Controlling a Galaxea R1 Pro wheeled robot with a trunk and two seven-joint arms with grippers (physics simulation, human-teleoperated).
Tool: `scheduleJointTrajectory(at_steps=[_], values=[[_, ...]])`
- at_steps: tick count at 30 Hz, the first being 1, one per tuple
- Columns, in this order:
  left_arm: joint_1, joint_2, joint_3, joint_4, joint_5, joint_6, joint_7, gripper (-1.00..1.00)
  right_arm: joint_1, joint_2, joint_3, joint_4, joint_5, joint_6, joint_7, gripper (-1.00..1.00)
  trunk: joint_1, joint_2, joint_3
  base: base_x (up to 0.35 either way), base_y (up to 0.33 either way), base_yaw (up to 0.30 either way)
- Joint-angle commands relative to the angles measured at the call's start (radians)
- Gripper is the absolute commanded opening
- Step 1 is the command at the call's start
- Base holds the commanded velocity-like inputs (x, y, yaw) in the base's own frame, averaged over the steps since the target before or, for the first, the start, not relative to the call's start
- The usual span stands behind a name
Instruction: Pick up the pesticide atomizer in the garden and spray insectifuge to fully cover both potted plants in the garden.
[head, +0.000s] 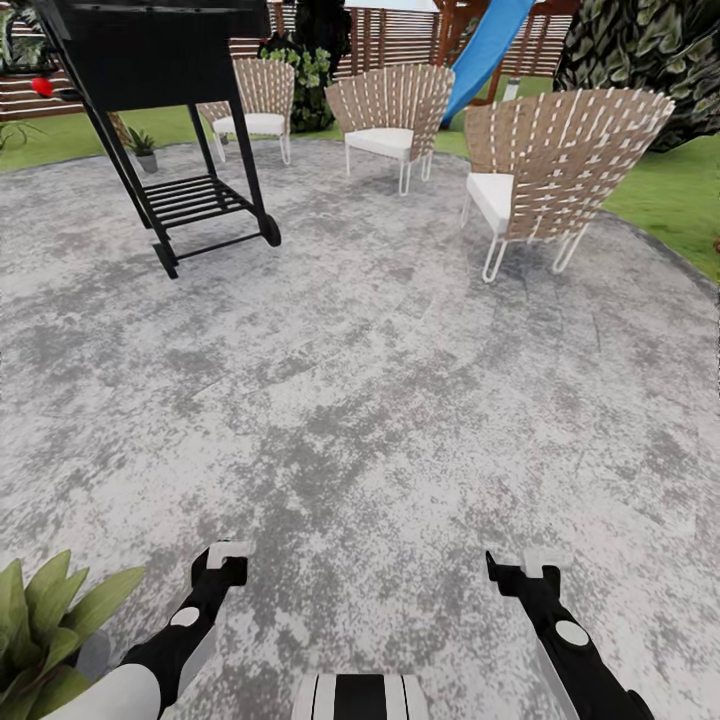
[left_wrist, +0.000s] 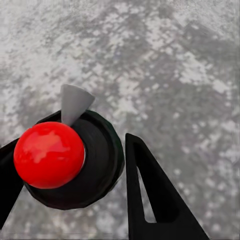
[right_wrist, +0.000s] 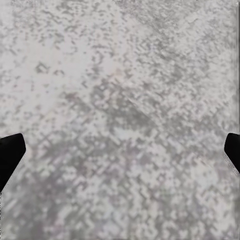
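My left gripper (left_wrist: 70, 155) is shut on the pesticide atomizer (left_wrist: 97, 160), which I see from above as a dark round body with a glossy red ball and a grey cone nozzle. Low in the head view, the same gripper (head: 222, 562) hangs over the stone patio (head: 380, 380). Wide apart and holding nothing, the fingers of my open right gripper (head: 515, 572) frame bare stone in the right wrist view (right_wrist: 120, 155). One potted plant (head: 40, 625) with broad pointed green leaves sits just left of my left arm. No mist is visible.
A black wheeled grill cart (head: 170, 120) stands at the back left, with a small plant in a grey pot (head: 143, 148) beside it. Three wicker chairs (head: 545, 175) ring the far side of the patio. Beyond them lie lawn, a slatted fence and a blue slide (head: 485, 50).
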Motion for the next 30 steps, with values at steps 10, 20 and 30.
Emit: scheduleJointTrajectory(at_steps=[10, 20, 30], values=[[0.136, 0.011, 0.004, 0.014, -0.010, -0.006, 0.014, -1.00, 0.002, -0.005, -0.003, 0.150, 0.009, -0.072, 0.000, 1.00, -0.005, 0.002, 0.052, 0.000, 0.000, 0.000], [0.251, 0.013, 0.007, 0.013, -0.009, -0.068, 0.021, -1.00, 0.004, -0.057, -0.003, 0.516, 0.010, -0.397, -0.001, 1.00, -0.009, 0.004, 0.107, 0.000, 0.000, 0.000], [0.341, 0.033, 0.083, 0.010, 0.005, -0.151, 0.021, -1.00, 0.004, -0.069, -0.002, 0.738, 0.008, -0.582, -0.002, 1.00, -0.014, 0.007, 0.161, 0.000, 0.000, 0.000]])
